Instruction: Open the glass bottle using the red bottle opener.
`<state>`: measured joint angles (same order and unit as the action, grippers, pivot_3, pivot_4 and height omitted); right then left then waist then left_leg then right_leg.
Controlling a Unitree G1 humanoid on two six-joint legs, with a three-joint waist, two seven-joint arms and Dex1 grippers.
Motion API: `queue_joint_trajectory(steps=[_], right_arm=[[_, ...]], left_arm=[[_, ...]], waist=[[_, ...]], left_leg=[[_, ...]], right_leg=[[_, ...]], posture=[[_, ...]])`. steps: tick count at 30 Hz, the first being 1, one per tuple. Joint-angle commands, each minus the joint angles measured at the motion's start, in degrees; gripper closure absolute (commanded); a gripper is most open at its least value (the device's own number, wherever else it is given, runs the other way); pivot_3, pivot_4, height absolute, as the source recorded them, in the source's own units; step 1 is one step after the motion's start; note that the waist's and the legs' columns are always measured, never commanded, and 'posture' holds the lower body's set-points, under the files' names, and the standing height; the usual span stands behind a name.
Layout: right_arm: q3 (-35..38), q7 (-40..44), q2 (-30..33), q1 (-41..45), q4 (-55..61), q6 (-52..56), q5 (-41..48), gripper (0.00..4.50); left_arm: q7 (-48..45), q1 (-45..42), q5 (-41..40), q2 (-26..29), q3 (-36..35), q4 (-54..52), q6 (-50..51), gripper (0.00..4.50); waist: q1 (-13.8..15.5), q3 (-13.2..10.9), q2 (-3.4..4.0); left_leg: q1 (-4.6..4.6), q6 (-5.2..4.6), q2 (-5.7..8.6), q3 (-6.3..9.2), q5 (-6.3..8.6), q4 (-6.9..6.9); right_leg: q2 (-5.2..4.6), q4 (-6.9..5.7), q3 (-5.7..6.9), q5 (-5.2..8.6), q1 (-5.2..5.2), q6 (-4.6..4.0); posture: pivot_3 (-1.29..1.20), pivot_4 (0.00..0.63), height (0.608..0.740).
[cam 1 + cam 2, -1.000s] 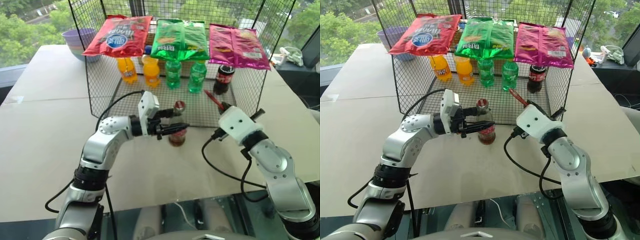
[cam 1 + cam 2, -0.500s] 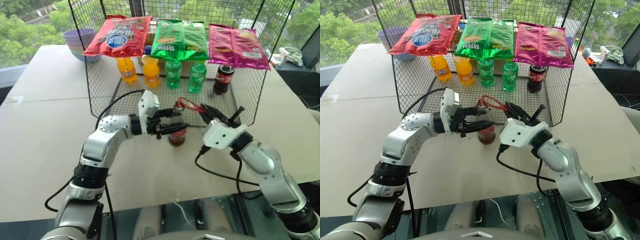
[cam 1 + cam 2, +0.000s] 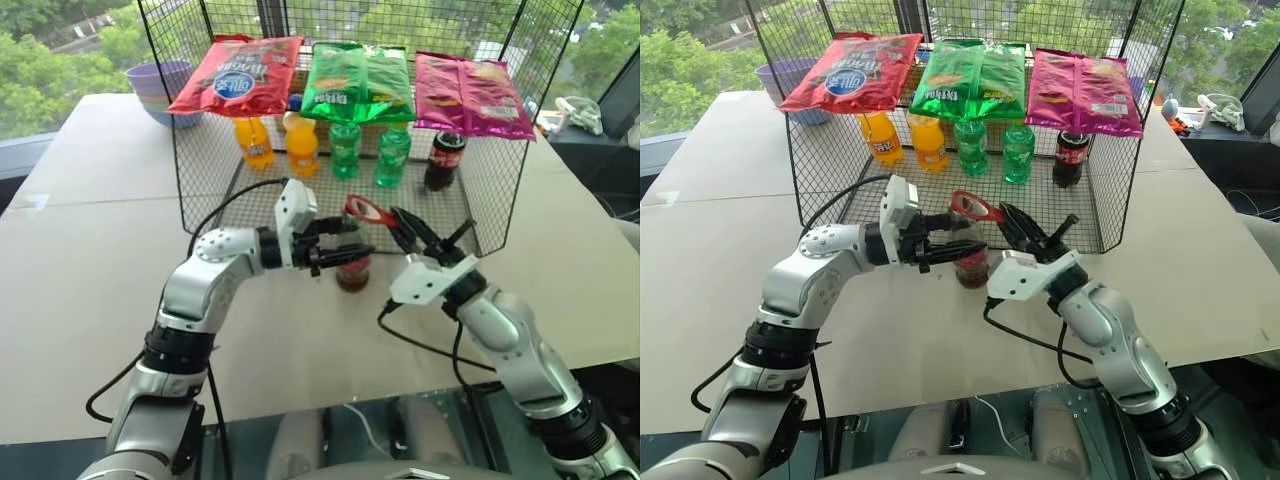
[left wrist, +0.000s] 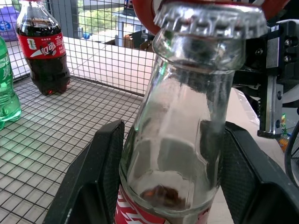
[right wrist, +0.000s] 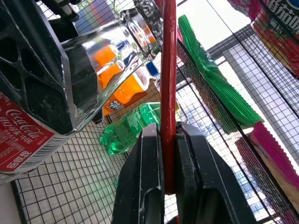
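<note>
The glass bottle (image 3: 352,272) stands upright on the table in front of the wire cage, with dark drink low inside and a red label. My left gripper (image 3: 352,240) reaches in level from the left and is shut on its body below the neck (image 4: 182,140). My right gripper (image 3: 402,224) comes from the right, shut on the handle of the red bottle opener (image 3: 367,211). The opener's ring head lies right over the metal crown cap (image 4: 210,21). In the right wrist view the opener (image 5: 168,88) runs edge-on from between the fingers past the bottle's neck.
A wire cage (image 3: 200,180) just behind the bottle holds orange bottles (image 3: 302,147), green bottles (image 3: 346,148) and a cola bottle (image 3: 444,160). Snack bags (image 3: 360,82) lie on top. A purple bowl (image 3: 158,85) sits far left on the table (image 3: 90,250).
My right gripper has swung left and rolled, carrying the red opener from beside the cage to the bottle's cap. The left gripper and the bottle have stayed still.
</note>
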<state>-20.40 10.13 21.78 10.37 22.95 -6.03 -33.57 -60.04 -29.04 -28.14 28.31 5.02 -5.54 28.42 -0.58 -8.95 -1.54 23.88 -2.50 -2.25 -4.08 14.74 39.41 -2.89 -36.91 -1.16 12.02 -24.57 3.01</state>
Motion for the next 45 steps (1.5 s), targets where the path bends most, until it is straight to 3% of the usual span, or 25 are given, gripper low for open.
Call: queue_joint_trajectory(steps=[1,10,18,31,45], right_arm=[[-3.47,-1.12,-1.28,0.05,-3.86,-3.47,-2.72,4.50],[-5.61,-8.74,-5.29,2.38,-11.97,-7.20,-10.40,4.50],[-5.89,-10.45,-5.15,2.07,-13.83,-8.47,-14.31,4.50],[-1.01,1.92,3.19,3.39,-3.86,-4.64,-14.82,4.50],[2.60,10.01,7.61,8.19,-0.74,-4.31,-10.57,4.50]], left_arm=[[-0.40,-2.59,-0.85,-0.21,-0.32,-1.68,-0.33,2.25],[-1.07,-3.59,-0.43,0.09,0.35,-1.45,0.10,2.25],[-1.39,-4.25,0.03,-0.35,0.80,-0.76,-0.20,2.25],[-2.65,-4.92,3.20,-0.16,1.45,1.45,-1.83,2.25],[-3.65,-3.84,4.22,-0.02,1.59,2.43,-3.60,2.25]], waist=[[-0.02,0.00,0.00],[-0.03,0.01,-0.01],[-0.02,0.03,-0.01],[0.08,0.06,-0.01],[0.85,0.06,-0.01]], left_leg=[[-0.01,0.00,0.00,0.00,0.00,0.00],[-0.10,0.04,0.00,-0.01,-0.02,0.00],[-0.18,0.08,0.00,0.00,-0.06,0.00],[-0.22,0.07,0.01,0.02,-0.06,0.01],[-0.23,0.06,0.03,0.04,-0.07,0.02]], right_leg=[[0.00,0.00,0.00,0.00,0.00,0.00],[0.00,-0.07,-0.03,0.00,0.06,-0.01],[0.00,-0.14,-0.04,0.01,0.10,-0.01],[0.00,-0.15,-0.04,0.01,0.16,-0.01],[-0.01,-0.14,-0.02,0.01,0.20,-0.01]], posture=[[0.00,0.150,0.740],[0.00,0.150,0.740],[0.00,0.150,0.740],[0.00,0.150,0.740],[0.00,0.150,0.740]])
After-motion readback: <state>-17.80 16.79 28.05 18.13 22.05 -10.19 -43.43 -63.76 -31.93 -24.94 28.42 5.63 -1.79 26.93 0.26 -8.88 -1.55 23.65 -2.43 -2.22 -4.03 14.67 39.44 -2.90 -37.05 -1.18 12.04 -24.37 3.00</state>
